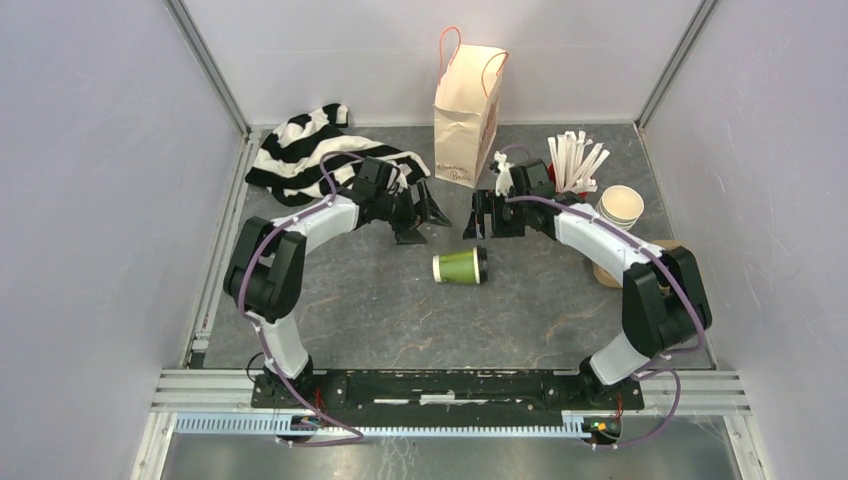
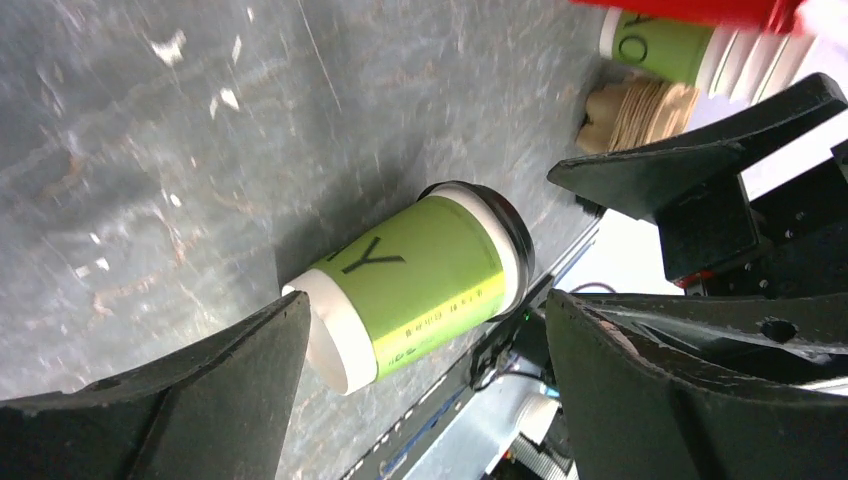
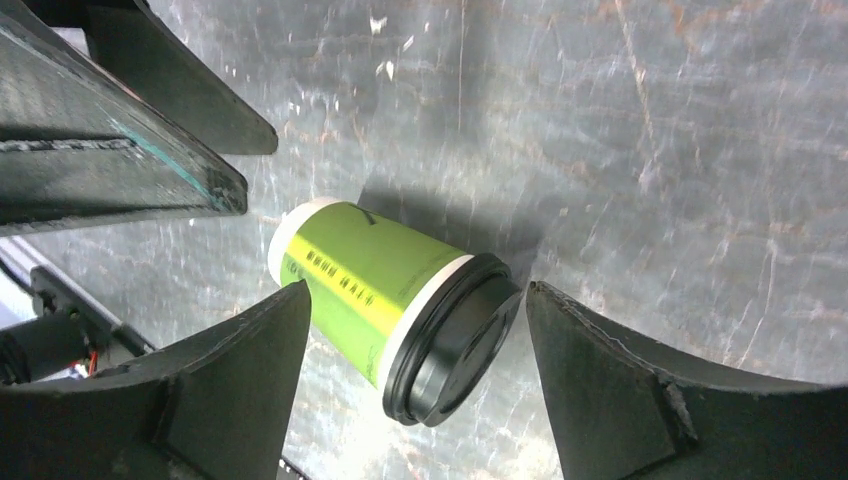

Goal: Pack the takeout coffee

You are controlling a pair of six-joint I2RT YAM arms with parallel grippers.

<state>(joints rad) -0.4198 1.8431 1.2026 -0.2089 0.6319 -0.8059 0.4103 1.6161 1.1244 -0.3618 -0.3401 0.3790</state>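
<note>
Cup (image 1: 460, 266) lidded, lying on side; paper bag (image 1: 468, 115) upright, contents unseen.

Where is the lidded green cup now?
The cup lies on its side mid-table in the top view, lid pointing right, in front of the paper bag.

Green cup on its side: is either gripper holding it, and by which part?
Nothing is held. The green cup lies loose on the table; left gripper and right gripper both stand open.
</note>
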